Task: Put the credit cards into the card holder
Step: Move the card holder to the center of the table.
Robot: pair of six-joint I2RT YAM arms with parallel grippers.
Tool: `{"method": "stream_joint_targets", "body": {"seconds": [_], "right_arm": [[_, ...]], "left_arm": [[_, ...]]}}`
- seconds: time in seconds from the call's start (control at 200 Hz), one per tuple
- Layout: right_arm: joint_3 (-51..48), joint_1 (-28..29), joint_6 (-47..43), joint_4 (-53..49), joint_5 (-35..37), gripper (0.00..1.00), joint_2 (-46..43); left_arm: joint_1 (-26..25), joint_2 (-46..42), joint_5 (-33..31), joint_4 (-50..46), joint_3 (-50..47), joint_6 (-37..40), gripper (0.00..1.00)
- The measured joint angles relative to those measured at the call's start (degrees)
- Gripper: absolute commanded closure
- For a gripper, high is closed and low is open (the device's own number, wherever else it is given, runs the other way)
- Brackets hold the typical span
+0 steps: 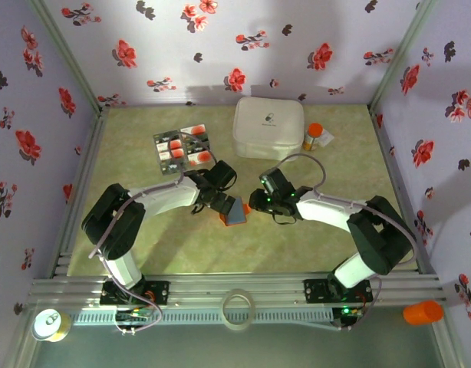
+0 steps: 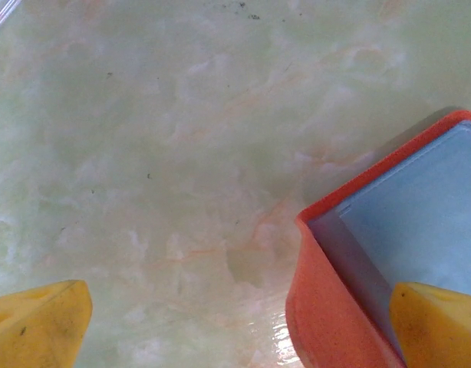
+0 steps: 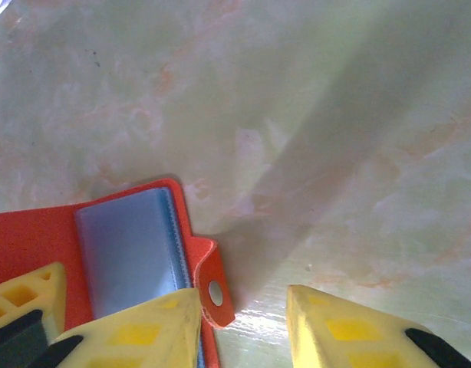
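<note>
The table (image 1: 312, 245), a pale green marbled surface, is enclosed on three sides by floral-print walls.

The left arm (image 1: 143, 203) and right arm (image 1: 350, 215) both reach inward and meet near the middle of the table.

The white rounded box (image 1: 268, 128) stands at the back, right of centre.

The credit cards (image 1: 182, 146) lie flat in a cluster at the back left, just left of the box. They are black and white with red-orange blotches. They are well apart from both grippers, and none is seen in the holder.

The card holder (image 1: 235, 212) lies open at mid-table between the two wrists, with a blue-grey pocket facing up inside an orange cover.

The orange-capped bottle (image 1: 313, 136) stands upright just right of the box.

The left gripper (image 2: 235, 326) is spread to full width and grasps nothing. In the left wrist view, one yellow fingertip (image 2: 439, 322) sits over the holder's pocket at its raised orange edge. The other is over bare table.

The right gripper (image 3: 243, 326) has its jaws partly apart with bare table showing between them. One fingertip (image 3: 143, 330) overlaps the pocket edge. The holder's snap tab (image 3: 212, 287) lies just inside the gap and is not clamped.
</note>
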Motion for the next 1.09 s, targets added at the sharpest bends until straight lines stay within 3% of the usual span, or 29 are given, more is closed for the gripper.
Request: {"method": "stream_joint_targets", "body": {"seconds": [0.165, 0.25, 0.41, 1.095], "right_arm": [[0.8, 0.4, 0.0, 0.9, -1.0, 0.62, 2.2], [1.6, 0.5, 0.0, 1.2, -1.2, 0.67, 4.2], [2.1, 0.5, -0.1, 1.5, -1.5, 1.0, 6.2], [-6.6, 1.0, 1.7, 3.6, -3.9, 1.0, -2.0]], "left_arm": [[0.0, 0.0, 0.0, 0.0, 0.0, 0.0, 0.0], [0.0, 0.0, 0.0, 0.0, 0.0, 0.0, 0.0], [0.0, -0.2, 0.0, 0.0, 0.0, 0.0, 0.0], [-0.5, -5.0, 0.0, 0.9, -6.4, -1.1, 0.0]]}}
